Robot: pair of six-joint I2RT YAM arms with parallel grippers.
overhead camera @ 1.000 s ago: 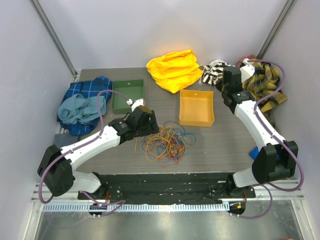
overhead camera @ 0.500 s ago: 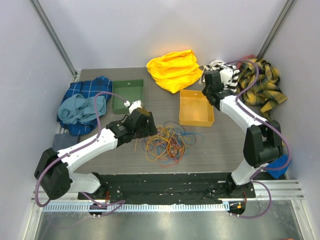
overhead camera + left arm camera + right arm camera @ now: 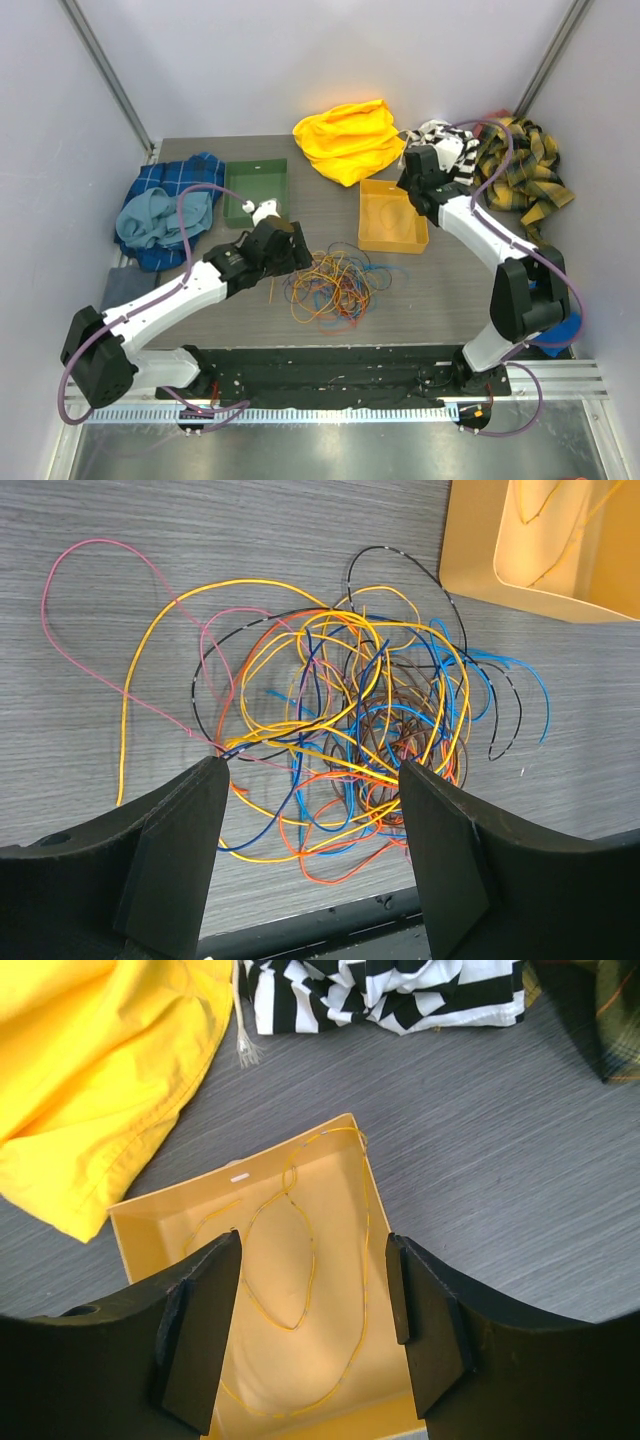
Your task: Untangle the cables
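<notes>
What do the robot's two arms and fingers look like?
Both the left arm and the right arm have white shells on the long links and chunky black joints. A purple hose loops loosely along each. The fingers are matte black wedges, broad and flat-faced, two per arm. No markings show.

The left arm (image 3: 165,300) and the right arm (image 3: 480,228) are both built of white links joined by bulky black joints, with a thick purple hose (image 3: 183,208) looping along each. The left claw (image 3: 312,772) and right claw (image 3: 312,1245) each carry two matte black, wedge-shaped fingers (image 3: 170,850).
</notes>
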